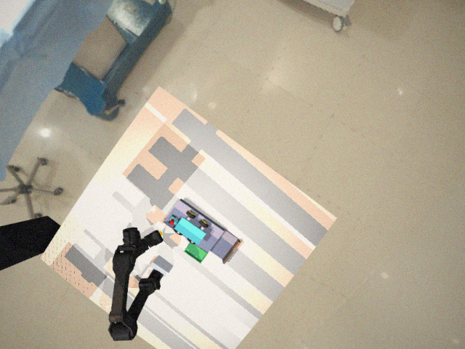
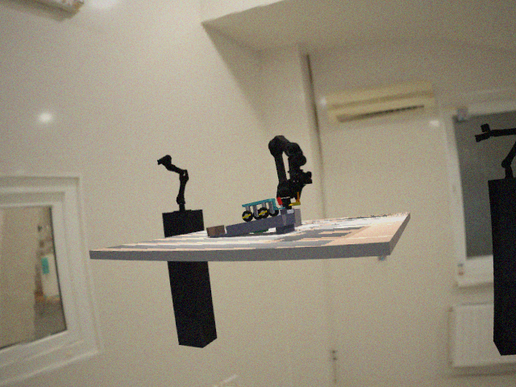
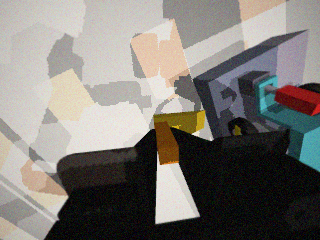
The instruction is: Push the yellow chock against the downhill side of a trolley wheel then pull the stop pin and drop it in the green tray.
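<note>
My gripper (image 1: 159, 235) (image 3: 162, 132) is shut on the chock's orange handle. The chock (image 1: 160, 233) (image 2: 297, 203) (image 3: 186, 121) hangs above the table, just beyond the ramp's uphill end; its yellow body shows past the fingertips. Its black base is hard to make out. The turquoise trolley (image 1: 189, 230) (image 2: 260, 203) stands on the grey-lilac ramp (image 1: 221, 243) (image 2: 250, 226). The red-headed stop pin (image 1: 171, 222) (image 2: 279, 201) (image 3: 300, 99) is at the trolley's uphill end, close beside my gripper. The green tray (image 1: 195, 252) lies beside the ramp, mostly hidden in the exterior view.
A brown end board (image 1: 232, 251) (image 2: 215, 230) closes the ramp's low end. A grey and white block (image 1: 162, 264) is near my arm, on the tray's side of the ramp. Other black arms stand on pedestals (image 2: 189, 300) (image 2: 504, 266) away from the table.
</note>
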### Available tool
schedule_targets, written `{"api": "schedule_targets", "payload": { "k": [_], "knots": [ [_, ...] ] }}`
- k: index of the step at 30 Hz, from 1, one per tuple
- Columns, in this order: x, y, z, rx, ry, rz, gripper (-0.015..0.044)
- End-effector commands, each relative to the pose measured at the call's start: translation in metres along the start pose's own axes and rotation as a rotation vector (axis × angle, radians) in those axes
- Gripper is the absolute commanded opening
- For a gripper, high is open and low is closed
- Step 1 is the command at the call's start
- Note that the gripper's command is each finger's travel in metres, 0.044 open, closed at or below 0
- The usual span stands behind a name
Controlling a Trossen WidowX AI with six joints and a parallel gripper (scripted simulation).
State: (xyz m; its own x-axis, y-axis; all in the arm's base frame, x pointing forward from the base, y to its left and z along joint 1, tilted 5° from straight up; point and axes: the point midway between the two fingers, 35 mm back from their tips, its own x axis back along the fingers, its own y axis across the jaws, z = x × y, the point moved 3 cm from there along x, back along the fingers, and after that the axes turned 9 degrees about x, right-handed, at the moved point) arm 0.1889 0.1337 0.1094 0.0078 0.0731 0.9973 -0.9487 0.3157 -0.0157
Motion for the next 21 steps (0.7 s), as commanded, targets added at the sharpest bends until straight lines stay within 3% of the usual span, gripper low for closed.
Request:
{"api": "schedule_targets", "payload": {
  "k": [1,12,21],
  "knots": [
    [0.015,-0.002,-0.002,-0.003,-0.008,0.007,0.0],
    [0.027,-0.003,-0.003,-0.009,-0.008,0.007,0.0],
    [0.027,-0.003,-0.003,-0.285,-0.009,0.006,0.0]
  ]
}}
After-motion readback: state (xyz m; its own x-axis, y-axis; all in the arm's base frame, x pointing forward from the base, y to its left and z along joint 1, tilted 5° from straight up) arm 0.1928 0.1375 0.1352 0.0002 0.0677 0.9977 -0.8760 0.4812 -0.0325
